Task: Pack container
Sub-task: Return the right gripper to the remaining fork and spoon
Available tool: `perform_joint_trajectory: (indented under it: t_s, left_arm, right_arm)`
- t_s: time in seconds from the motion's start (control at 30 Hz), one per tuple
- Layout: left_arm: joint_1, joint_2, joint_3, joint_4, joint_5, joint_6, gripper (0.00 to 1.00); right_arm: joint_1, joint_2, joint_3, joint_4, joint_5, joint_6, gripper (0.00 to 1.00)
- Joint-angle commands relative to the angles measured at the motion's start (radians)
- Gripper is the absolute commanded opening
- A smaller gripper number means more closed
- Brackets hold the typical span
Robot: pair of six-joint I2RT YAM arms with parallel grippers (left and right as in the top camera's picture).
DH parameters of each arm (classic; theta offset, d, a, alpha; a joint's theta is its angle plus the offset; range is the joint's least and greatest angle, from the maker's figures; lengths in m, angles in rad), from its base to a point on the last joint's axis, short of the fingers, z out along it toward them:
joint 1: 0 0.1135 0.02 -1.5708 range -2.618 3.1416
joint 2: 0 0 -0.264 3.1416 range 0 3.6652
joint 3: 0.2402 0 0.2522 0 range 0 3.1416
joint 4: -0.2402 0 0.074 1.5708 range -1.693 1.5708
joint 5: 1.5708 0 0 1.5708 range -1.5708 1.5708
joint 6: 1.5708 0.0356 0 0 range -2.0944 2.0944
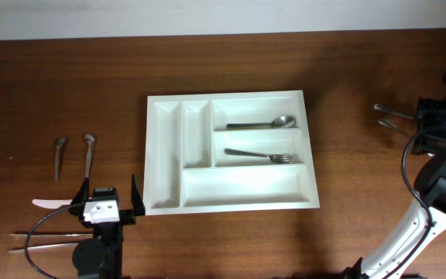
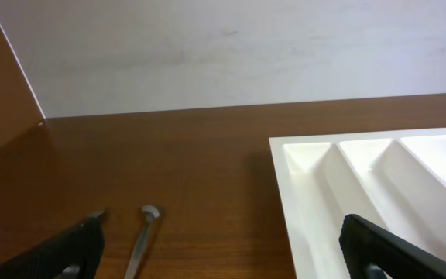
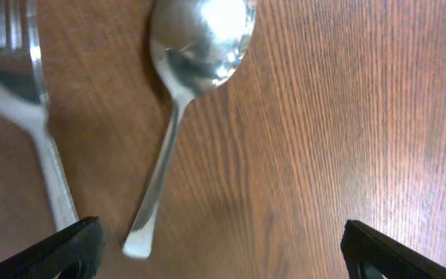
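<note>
Both spread wide, empty: left gripper (image 1: 111, 186), right gripper (image 3: 223, 244); container (image 1: 163, 155) holds spoon (image 1: 262, 123), fork (image 1: 263, 156).

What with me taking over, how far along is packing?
Done: silver metal spoon and silver metal fork lie in the white plastic compartment tray. In hand: nothing; left gripper and right gripper open. Remaining: loose spoon, loose fork at right; two small spoons at left.
</note>
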Motion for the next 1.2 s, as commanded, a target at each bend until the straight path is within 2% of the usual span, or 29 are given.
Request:
perform_joint_trajectory:
  t_s: [0.0,0.23,1.17]
  left_arm:
    - [-0.005,-0.008,-0.006,0.000,-0.004,-0.006,0.99]
    - [-0.005,-0.008,-0.006,0.000,-0.004,-0.006,0.99]
    - [-0.005,-0.008,-0.006,0.000,-0.004,-0.006,0.99]
  right_arm:
    - [-0.002,0.002,-0.018,0.030,0.016,-0.009,0.99]
    - [-0.002,0.002,-0.018,0.084,0.057,-0.010,0.99]
    - [-0.002,0.061,-0.028,0.095,0.055,0.016,0.99]
